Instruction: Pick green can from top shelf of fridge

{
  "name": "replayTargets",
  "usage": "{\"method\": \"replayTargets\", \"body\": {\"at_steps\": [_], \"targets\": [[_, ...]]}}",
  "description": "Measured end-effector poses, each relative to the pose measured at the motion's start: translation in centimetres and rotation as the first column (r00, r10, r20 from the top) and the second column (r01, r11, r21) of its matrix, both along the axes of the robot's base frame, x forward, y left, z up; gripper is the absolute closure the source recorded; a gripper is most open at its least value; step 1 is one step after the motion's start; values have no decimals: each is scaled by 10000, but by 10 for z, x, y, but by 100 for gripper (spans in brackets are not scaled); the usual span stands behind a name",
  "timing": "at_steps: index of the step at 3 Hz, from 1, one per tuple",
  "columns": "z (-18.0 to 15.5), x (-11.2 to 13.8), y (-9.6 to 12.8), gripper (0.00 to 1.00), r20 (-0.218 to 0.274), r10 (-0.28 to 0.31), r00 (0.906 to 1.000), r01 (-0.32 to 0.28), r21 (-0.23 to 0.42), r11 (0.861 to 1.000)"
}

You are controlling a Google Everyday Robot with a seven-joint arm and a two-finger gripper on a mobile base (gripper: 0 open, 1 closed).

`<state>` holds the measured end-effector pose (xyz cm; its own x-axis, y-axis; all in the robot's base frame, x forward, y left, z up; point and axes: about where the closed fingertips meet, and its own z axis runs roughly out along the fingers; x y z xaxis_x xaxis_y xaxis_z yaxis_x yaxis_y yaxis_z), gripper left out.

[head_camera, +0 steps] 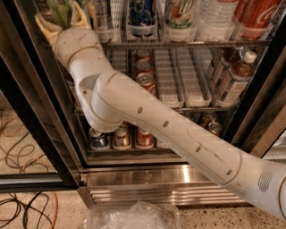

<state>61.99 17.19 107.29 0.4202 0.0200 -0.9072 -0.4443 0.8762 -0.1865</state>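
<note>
Grasp step: gripper (61, 17) at the top shelf's (187, 44) left end, jaws clamped on the green can (57, 6); next it needs a straight pull clear of the fridge (147, 179).

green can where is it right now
In the camera view the green can is at the top left, at the left end of the top shelf, with the gripper at it.

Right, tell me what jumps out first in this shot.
The big white arm stretches from lower right up into the fridge, its gripper at the green can on the top shelf, top left. Red cans line the middle rack, and cables sprawl on the floor, lower left.
</note>
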Motion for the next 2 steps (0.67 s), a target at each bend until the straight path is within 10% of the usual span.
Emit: {"method": "replayTargets", "body": {"at_steps": [2], "targets": [[0, 2, 1, 100, 56, -127, 9999, 126, 156, 9998]]}}
